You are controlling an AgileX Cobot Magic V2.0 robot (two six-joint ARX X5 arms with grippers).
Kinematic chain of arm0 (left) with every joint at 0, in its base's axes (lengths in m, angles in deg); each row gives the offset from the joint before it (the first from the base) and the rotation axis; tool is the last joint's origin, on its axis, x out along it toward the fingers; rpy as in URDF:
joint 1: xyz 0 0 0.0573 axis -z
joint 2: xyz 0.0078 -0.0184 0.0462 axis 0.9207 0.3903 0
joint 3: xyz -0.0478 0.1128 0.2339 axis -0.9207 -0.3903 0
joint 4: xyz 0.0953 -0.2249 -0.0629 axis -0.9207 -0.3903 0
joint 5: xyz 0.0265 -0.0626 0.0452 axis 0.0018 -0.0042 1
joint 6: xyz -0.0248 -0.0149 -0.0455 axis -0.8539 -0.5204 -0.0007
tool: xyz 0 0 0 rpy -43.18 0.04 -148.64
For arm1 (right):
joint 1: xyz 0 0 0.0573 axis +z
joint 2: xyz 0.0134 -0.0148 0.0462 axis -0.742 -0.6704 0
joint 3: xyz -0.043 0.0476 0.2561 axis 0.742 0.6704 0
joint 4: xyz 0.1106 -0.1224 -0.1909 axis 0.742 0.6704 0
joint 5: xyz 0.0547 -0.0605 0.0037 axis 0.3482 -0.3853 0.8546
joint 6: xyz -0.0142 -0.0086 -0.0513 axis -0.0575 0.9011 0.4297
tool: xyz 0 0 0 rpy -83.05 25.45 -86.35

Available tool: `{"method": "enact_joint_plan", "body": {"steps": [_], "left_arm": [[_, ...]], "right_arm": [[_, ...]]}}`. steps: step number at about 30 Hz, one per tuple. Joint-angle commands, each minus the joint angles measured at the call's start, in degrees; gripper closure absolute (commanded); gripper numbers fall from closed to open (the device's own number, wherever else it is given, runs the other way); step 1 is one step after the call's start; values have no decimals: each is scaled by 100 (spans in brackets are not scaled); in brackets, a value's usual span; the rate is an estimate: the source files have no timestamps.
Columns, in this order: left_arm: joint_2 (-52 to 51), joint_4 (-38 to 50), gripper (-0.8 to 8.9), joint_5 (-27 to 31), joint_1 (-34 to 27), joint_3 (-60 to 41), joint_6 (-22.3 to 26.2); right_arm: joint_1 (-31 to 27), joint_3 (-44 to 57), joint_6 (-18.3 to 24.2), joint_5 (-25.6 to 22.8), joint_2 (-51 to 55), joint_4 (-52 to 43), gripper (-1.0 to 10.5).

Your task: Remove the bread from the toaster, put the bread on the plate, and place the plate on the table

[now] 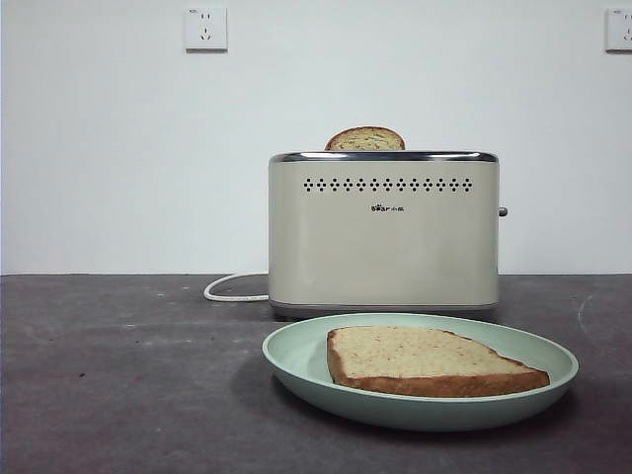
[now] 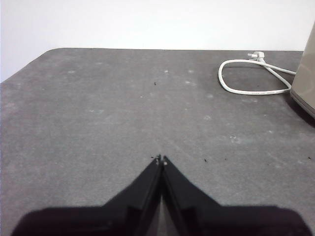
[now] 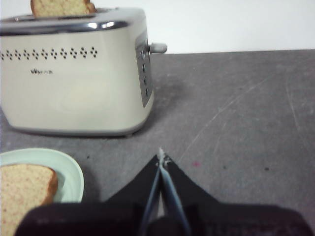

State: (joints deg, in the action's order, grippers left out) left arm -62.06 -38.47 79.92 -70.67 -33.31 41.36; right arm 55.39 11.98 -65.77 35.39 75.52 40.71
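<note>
The bread (image 1: 425, 360) lies flat in the pale green plate (image 1: 296, 355), which rests on the dark table (image 1: 118, 385) in front of the cream toaster (image 1: 383, 232). A second slice (image 1: 365, 139) pokes its domed top out of the toaster's slot. The right wrist view shows the toaster (image 3: 74, 73), the plate's edge (image 3: 69, 172) and the bread (image 3: 24, 191) off to one side of my right gripper (image 3: 161, 158), which is shut and empty. My left gripper (image 2: 161, 158) is shut and empty over bare table (image 2: 98, 108). Neither arm shows in the front view.
The toaster's white cord (image 1: 232, 289) loops on the table beside it, also seen as the cord (image 2: 246, 78) in the left wrist view. The toaster's lever (image 3: 157, 47) sticks out on its end. Wall sockets (image 1: 205, 29) sit high on the white wall behind.
</note>
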Motion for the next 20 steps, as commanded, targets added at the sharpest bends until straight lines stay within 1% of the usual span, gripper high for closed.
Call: {"method": "enact_joint_plan", "body": {"steps": [1,20], "left_arm": [[-15,22,817,9,-17,-68,-35],[-15,22,818,11,-17,-68,-35]], "right_arm": [[7,72,-52,-31,33,61,945],[7,70,-55,-11,33,103,946]]}}
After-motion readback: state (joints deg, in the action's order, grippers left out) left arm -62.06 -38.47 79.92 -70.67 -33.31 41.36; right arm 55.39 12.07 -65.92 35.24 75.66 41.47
